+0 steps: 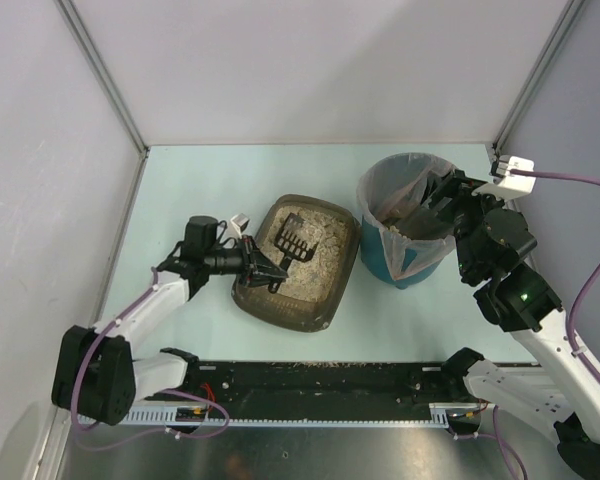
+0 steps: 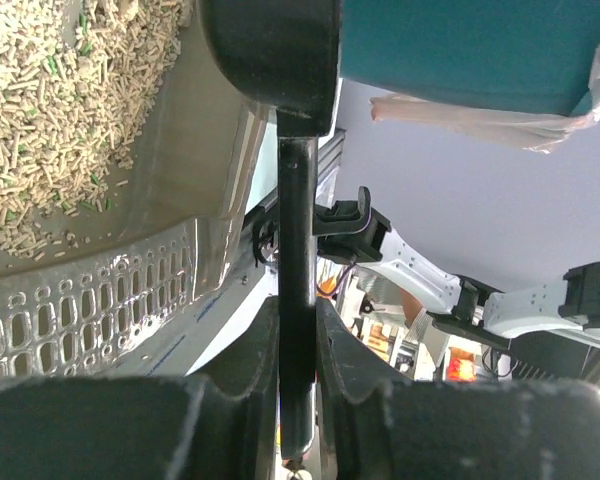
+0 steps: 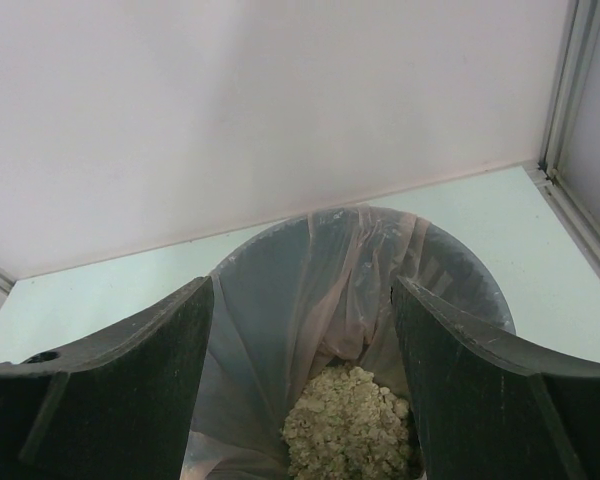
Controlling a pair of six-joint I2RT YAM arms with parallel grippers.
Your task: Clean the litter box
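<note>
Brown plastic litter box (image 1: 263, 302) sits mid-way across the counter (image 1: 180, 190), just beside the teal bin (image 1: 405, 268). Over its litter the left end effector (image 1: 264, 268) is clamped on the black scoop (image 1: 298, 243) by its handle. Above the bin the right end effector (image 1: 430, 202) hangs with jaws spread wide, holding nothing.

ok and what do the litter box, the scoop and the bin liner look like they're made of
The litter box looks like moulded plastic, dark brown, with a smooth, faintly shiny rim. The scoop seems rigid black plastic, going by its thin cut slots. The bin liner is thin clear film, probably plastic: wrinkled and see-through.
</note>
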